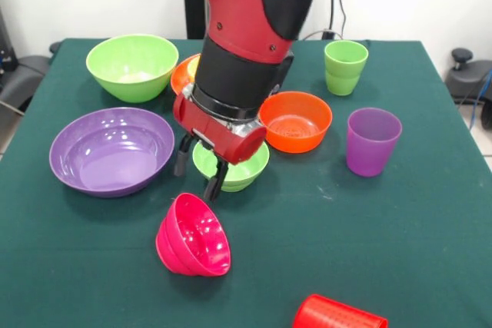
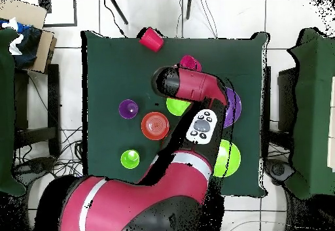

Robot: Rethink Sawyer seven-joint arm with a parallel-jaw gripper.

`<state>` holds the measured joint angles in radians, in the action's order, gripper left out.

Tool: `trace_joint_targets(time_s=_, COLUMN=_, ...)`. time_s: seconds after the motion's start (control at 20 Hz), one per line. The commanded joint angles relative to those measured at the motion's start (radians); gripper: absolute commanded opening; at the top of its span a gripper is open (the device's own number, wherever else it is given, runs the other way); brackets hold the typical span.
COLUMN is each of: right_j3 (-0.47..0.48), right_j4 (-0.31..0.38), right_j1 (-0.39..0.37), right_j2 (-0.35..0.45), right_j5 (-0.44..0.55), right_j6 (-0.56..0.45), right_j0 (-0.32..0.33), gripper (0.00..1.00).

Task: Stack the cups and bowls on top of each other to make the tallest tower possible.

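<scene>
Hand over the small bowls.
The hand, fingers apart and empty, hangs beside the small green bowl; the pink bowl lies tipped on the desk.

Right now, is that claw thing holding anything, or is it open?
Gripper: open, holding nothing; its two black fingers hang apart above the table, in front of the small lime green bowl and behind the tipped magenta-pink bowl.
</scene>
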<state>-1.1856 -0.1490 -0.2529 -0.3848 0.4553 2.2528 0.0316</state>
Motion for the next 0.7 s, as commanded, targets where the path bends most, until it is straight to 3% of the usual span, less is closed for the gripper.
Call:
trace_joint_targets(time_s=0.05, right_j3=0.085, right_j4=0.022, right_j1=0.137, right_j2=0.018, right_j5=-0.056, right_j6=0.13, right_j0=-0.054, gripper=1.0)
trace_joint_targets(time_s=0.25, right_j3=0.115, right_j4=0.0, right_j1=0.175, right_j2=-0.026, right_j5=-0.065, right_j6=0.167, right_j0=-0.074, gripper=1.0)
trace_joint_targets(time_s=0.7, right_j3=0.098, right_j4=-0.01, right_j1=0.16, right_j2=-0.006, right_j5=-0.067, right_j6=0.13, right_j0=-0.057, gripper=1.0)
